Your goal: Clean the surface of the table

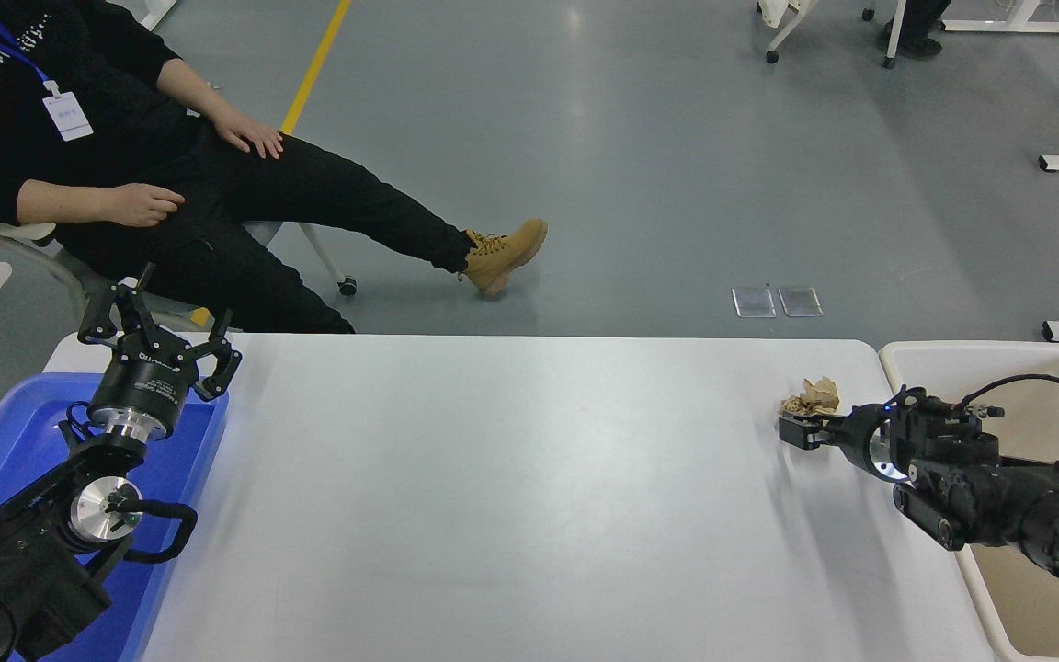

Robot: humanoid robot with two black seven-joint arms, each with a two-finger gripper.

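Note:
The white table surface (511, 487) fills the middle of the head view. A crumpled brown paper ball (811, 395) is near its far right corner. My right gripper (794, 430) reaches in from over the beige bin and points left. Its fingers look closed together, with the paper pressed against their upper far side, a little above the tabletop. My left gripper (154, 333) is parked over the blue tray at the lower left, fingers spread open and empty.
A blue plastic tray (5, 432) sits off the table's left end. A beige rectangular bin (989, 588) stands off the right end, under my right arm. A person sits on a chair beyond the far left corner, legs stretched out.

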